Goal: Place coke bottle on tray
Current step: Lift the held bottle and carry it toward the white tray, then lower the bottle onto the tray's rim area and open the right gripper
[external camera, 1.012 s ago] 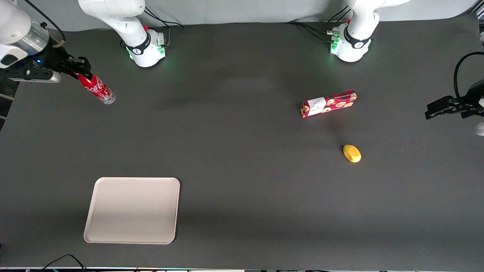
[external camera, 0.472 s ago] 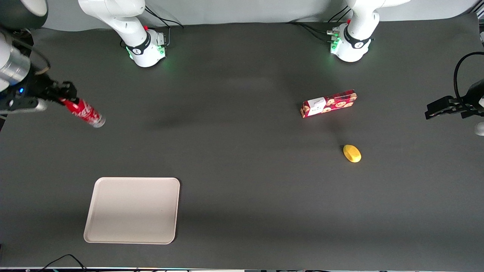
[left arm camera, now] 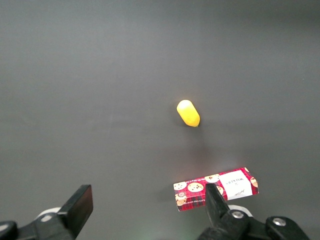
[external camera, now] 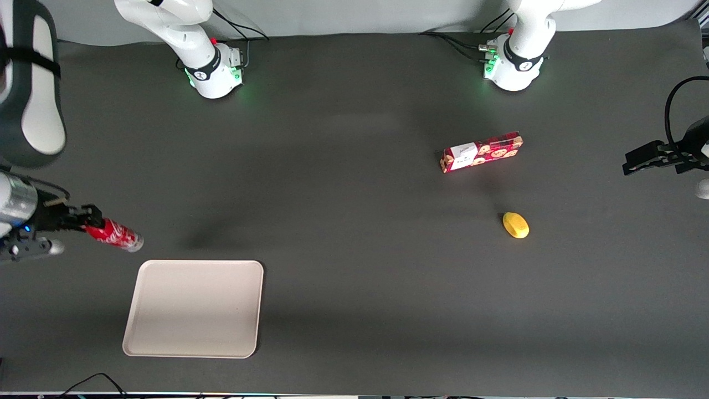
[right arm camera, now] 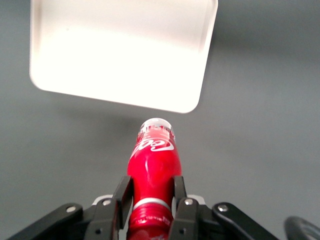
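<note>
The hand (external camera: 88, 224) hangs over the working arm's end of the bench (external camera: 354, 266), its two fingers (right arm camera: 122, 200) clamped on the neck of the bottle (external camera: 115, 235), just below the cap. The bottle is off the bench, carried nearly level, with its silvery base pointing out from the hand toward about 4 o'clock in the front view. In the right wrist view the bottle (right arm camera: 152, 167) sits squarely between the fingers, script lettering up, its base aimed at the near edge of the tray (right arm camera: 122, 50).

The tray (external camera: 194, 308) lies flat on the bench, nearer the front camera than the bottle, at about 5 o'clock from it in the front view; the bottle's base is just short of the tray's rim and not over it. Nothing lies on the tray.

Toward the parked arm's end of the bench are a red box (external camera: 481, 152) printed with cookies and a small yellow thing (external camera: 515, 225), the yellow thing nearer the front camera and apart from the box. The left wrist view shows the same pair, the box (left arm camera: 216, 188) and the yellow thing (left arm camera: 188, 113).
</note>
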Controlling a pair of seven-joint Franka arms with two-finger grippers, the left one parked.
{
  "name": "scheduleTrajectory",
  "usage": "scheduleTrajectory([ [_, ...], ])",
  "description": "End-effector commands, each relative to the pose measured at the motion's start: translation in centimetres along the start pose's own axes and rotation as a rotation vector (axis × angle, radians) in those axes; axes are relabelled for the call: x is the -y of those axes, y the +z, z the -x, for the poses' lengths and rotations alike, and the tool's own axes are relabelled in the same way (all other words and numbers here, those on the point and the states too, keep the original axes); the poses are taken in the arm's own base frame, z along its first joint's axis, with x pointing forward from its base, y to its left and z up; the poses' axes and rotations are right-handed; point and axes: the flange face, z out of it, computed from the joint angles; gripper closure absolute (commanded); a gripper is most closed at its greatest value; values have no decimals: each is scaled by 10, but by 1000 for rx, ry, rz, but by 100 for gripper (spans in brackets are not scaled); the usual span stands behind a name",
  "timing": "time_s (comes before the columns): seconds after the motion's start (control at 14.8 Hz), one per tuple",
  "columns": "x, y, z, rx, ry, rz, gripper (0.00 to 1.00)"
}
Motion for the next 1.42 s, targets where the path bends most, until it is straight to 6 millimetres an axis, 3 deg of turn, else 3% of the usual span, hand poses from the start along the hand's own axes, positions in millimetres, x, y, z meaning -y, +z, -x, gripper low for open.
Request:
scheduleTrajectory([
  [0.0,-24,48,-48,-39,-71,5,100],
  [0.47,-36,130,-79,-46,-146,-4,100],
  [0.74,-39,148,-80,-38,-159,-12,100],
  [1.01,-39,148,-82,-44,-159,-6,100],
  [1.08,-38,148,-86,-48,-150,-1,81],
  [1.15,-38,145,-90,-57,-160,5,27],
  [1.21,-37,146,-90,-56,-162,4,0],
  [1.35,-39,147,-90,-55,-149,1,0],
])
